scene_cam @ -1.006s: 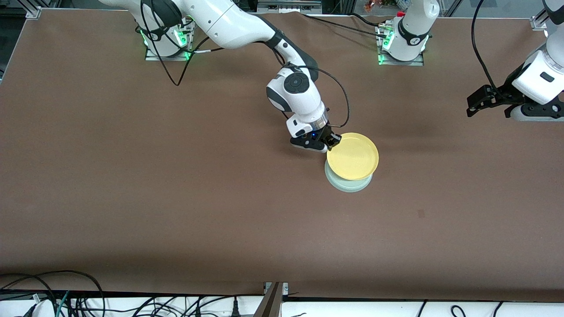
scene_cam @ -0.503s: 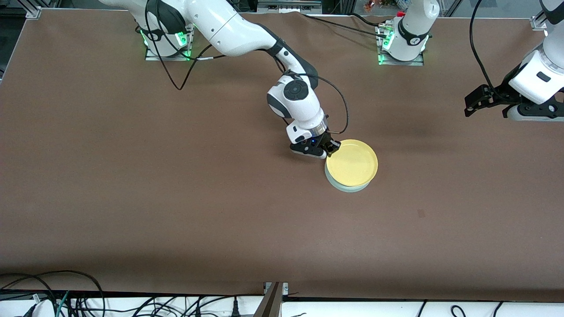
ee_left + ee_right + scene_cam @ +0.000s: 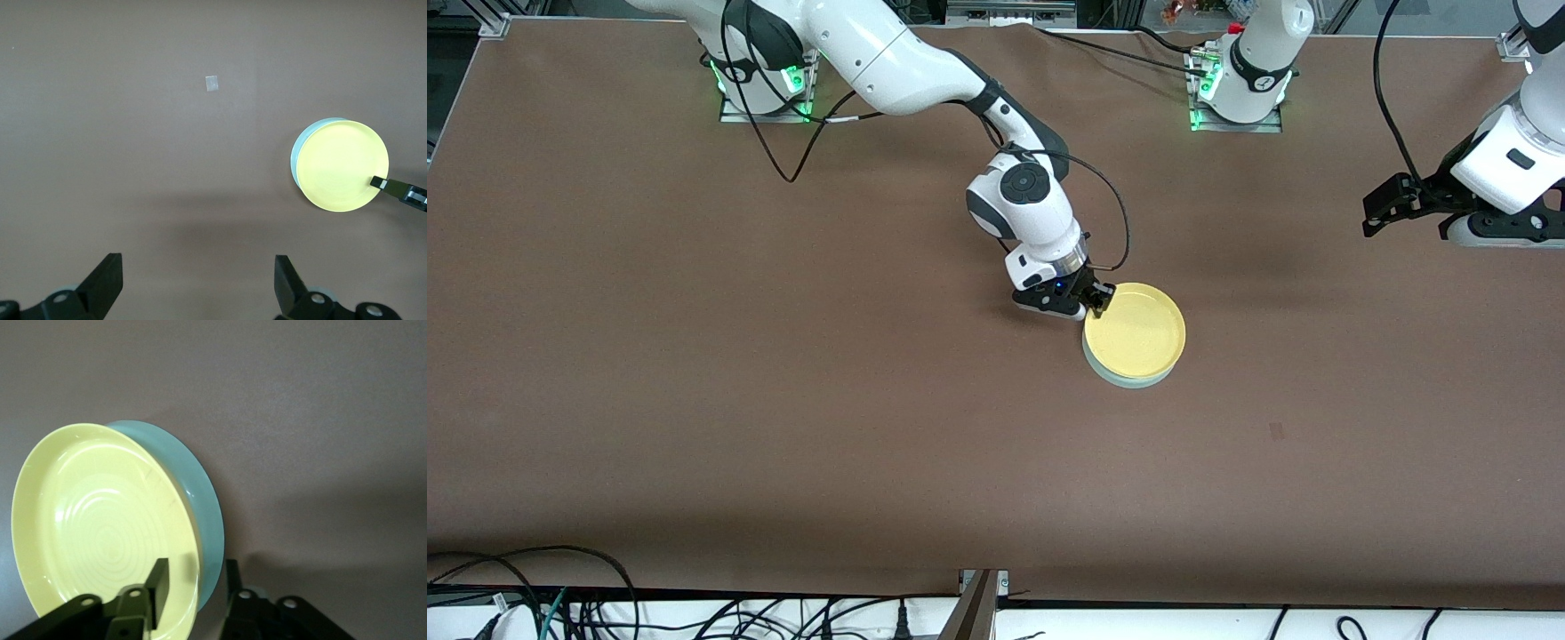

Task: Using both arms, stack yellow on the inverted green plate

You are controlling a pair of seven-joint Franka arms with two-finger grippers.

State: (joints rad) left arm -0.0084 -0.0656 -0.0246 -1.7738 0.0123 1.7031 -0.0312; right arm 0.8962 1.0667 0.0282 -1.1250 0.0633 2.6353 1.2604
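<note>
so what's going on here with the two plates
The right gripper is opening at the rim of the yellow plate, which sits right side up on the pale green plate near the middle of the table. Only a sliver of green shows under it. The left gripper waits open, up in the air at the left arm's end of the table.

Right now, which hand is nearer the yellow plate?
Right. The right hand is at the yellow plate, one finger inside its rim and one outside, with the plate sitting on the green plate. The left hand hangs open toward the left arm's end of the table, well clear.
</note>
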